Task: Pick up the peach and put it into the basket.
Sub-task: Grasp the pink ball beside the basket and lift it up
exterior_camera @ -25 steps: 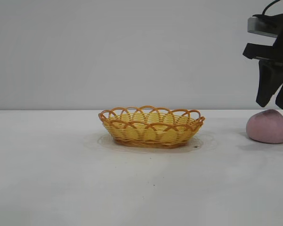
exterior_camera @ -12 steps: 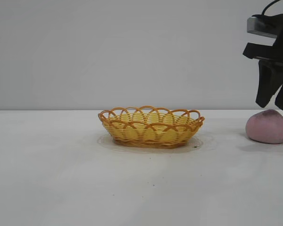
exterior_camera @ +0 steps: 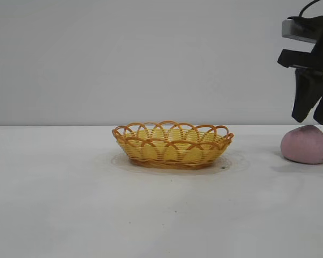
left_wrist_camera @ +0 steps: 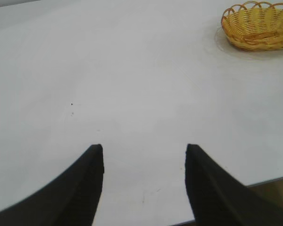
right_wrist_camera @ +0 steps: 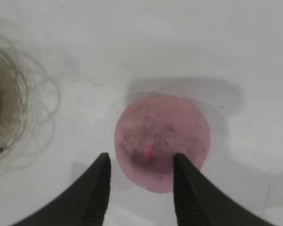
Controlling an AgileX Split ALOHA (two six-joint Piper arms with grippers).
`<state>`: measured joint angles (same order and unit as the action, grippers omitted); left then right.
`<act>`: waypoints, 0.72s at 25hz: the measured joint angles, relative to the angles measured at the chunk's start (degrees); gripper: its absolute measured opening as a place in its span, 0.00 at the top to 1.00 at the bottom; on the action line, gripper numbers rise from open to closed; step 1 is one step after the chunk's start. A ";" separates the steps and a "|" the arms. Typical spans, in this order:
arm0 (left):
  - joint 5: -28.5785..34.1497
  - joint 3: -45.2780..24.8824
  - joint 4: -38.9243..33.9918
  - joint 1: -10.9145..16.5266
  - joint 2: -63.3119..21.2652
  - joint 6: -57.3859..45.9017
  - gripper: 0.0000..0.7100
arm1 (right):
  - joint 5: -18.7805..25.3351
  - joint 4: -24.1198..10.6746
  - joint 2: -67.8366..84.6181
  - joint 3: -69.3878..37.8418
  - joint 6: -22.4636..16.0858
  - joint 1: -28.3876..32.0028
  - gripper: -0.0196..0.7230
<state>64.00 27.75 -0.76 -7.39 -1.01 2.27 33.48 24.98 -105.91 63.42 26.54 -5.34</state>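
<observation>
**Hovering over the peach, grasp not yet made**

Hanging above a white table, the scene had only a few things. Largest was the table itself, bare and matte. Next the basket, shallow woven oval with a looped orange rim, empty, sat at mid-table; also seen far off in the left wrist view.

The right gripper hung at the right edge of the exterior view, pointing steeply down, directly above the peach. Jaws were released, part open, holding nothing. In the right wrist view the two fingers straddled the near side of the peach, tips apart from it, a gap visible in the exterior view too.

The left gripper was over bare table far from the basket, jaws part open and empty; idle.

The peach rested on the table well right of the basket, pointed top up.

Handling, as a judgement: matte dusty skin looked grippy, not slippery. Probably light, likely a soft or foam-like lump, so a moderate squeeze should do. Rounded shape could squirt out if pinched high near the tapered top. Best hold looked to be across the widest middle, jaws lowered past the crown, centred. Current opening looked narrower than the peach, so the jaws may need widening first.
</observation>
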 joint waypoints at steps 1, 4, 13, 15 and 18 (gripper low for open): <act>0.00 0.00 0.00 1.54 0.00 0.00 0.52 | 0.00 0.00 0.00 0.00 0.00 0.00 0.61; 0.00 0.00 0.00 5.52 0.00 0.00 0.52 | 0.00 0.00 0.00 0.00 0.00 0.00 0.61; 0.00 0.00 0.00 7.05 0.00 0.00 0.52 | -0.42 0.00 0.00 0.00 0.00 0.00 0.61; 0.00 0.00 0.00 7.05 0.00 0.00 0.52 | -0.93 0.00 0.00 0.00 0.00 0.00 0.61; 0.00 0.00 0.00 7.05 0.00 0.00 0.52 | -1.96 0.00 -1.08 0.00 0.10 0.00 0.61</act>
<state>64.00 27.75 -0.76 -0.34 -1.01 2.27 31.52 24.98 -106.98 63.42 26.64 -5.34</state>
